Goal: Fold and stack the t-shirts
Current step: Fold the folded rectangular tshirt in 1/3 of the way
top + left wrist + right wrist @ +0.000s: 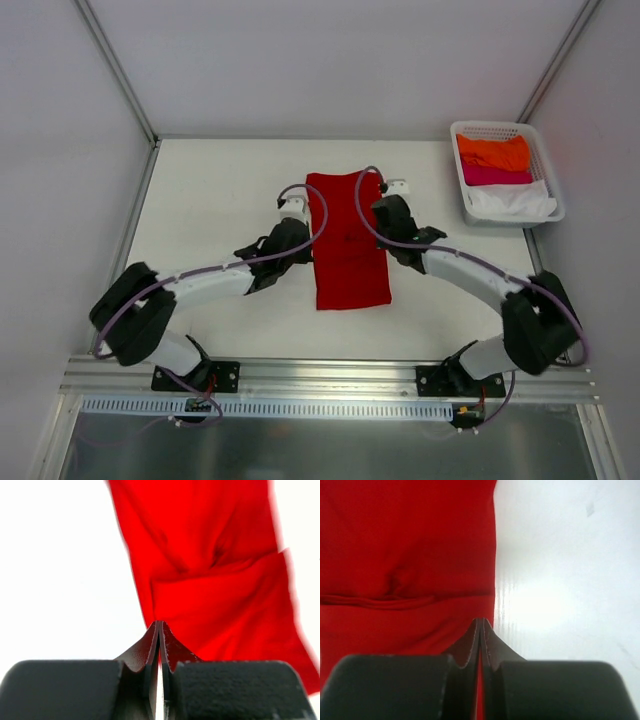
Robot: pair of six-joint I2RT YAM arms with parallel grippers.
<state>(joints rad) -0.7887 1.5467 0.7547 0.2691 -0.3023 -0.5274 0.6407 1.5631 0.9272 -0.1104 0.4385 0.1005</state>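
Lying at the middle of the table [220, 190], the deep red t-shirt [348, 245] is stretching from far to near as a long narrow strip, its sides apparently turned in already and a cross crease showing in both wrist views. The left gripper [159, 625] is sitting right at the strip's left edge and the right gripper [480, 624] right at its right edge, both about halfway along its length. Each claw is pressed fully together, and neither is visibly holding any cloth (a thin layer nipped at the very tips cannot be ruled out). The step in hand is looking like the end-to-end fold that shortens the strip. Doing it well is going to mean parting the jaws, pinching every layer at the two far corners rather than the top one alone, then lifting both sides level and carrying them toward the near hem together, so the edges are meeting squarely and the turned-in sides are not spilling open. Waiting at the far right corner, well apart from the work, the white basket [485, 125] is holding the orange shirt [492, 152], the magenta shirt [495, 176] and the white shirt [510, 203].
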